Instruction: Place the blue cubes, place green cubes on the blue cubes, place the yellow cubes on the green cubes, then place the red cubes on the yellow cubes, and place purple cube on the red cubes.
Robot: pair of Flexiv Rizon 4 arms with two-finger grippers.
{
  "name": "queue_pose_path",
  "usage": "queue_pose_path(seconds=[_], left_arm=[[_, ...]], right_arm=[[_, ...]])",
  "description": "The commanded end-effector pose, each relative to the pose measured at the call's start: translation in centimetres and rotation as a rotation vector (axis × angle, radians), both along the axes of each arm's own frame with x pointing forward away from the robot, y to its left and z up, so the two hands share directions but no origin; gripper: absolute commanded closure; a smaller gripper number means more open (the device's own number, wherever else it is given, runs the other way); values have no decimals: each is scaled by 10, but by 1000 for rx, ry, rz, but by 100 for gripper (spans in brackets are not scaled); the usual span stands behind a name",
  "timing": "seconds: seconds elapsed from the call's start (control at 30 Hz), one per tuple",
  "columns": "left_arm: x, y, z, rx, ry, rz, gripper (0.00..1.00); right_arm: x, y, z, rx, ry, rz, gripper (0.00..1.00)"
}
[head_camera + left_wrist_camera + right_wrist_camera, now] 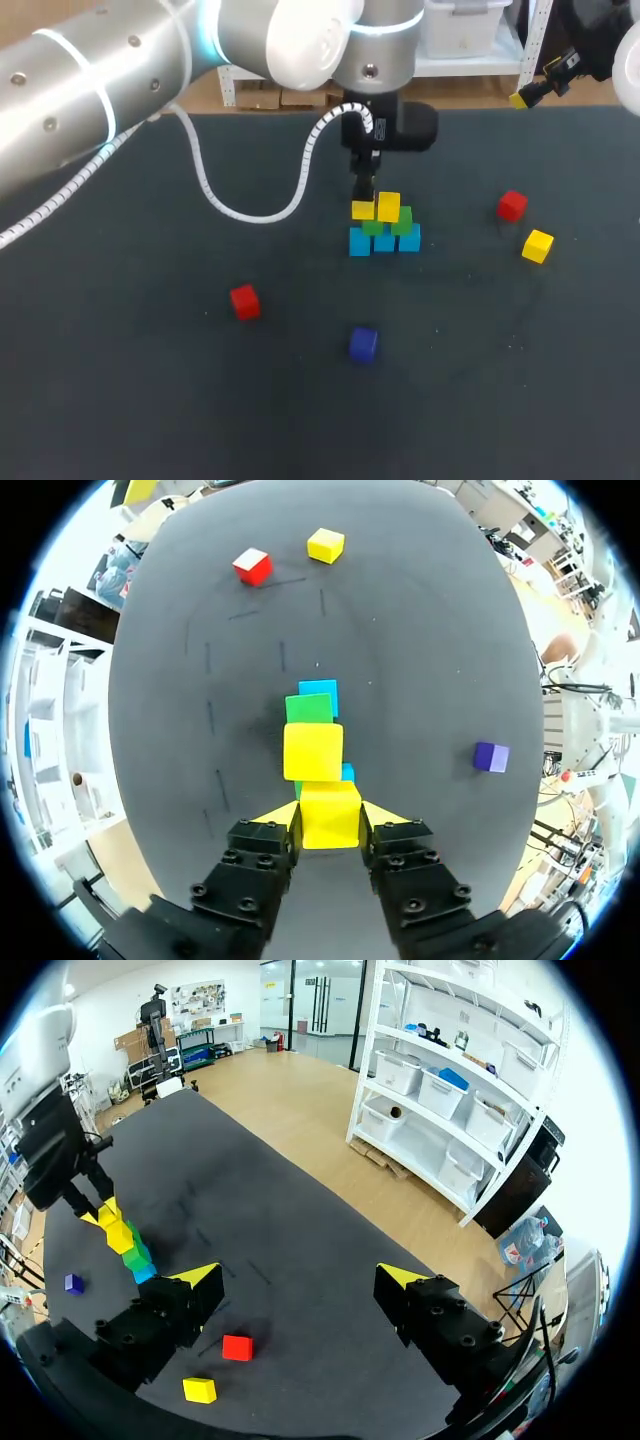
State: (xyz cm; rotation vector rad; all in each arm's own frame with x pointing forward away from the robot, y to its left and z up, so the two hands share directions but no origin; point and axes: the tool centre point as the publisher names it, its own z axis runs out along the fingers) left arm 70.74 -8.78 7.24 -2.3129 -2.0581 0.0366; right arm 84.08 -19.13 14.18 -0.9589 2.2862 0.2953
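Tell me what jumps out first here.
The cube stack mid-table: a blue row, green above, yellow on top. The left gripper is shut on a yellow cube at the stack's top. A red cube and a purple cube lie loose, nearer the head camera.

left jaws at yellow cube (363,210) atop blue-green stack (385,238), purple cube (363,344) apart

Loose cubes (537,245) lie right of and before the cube stack (385,238).
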Motion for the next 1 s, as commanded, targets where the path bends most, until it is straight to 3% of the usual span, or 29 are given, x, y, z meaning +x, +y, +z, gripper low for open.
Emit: queue_pose_path(seconds=[0.03,1.0], left_arm=[[4,-1,-2,1,6,1,100],[13,-5,-3,5,16,-1,100]], right_arm=[[-1,-1,1,0,-1,0,0],[-1,-1,1,0,-1,0,0]])
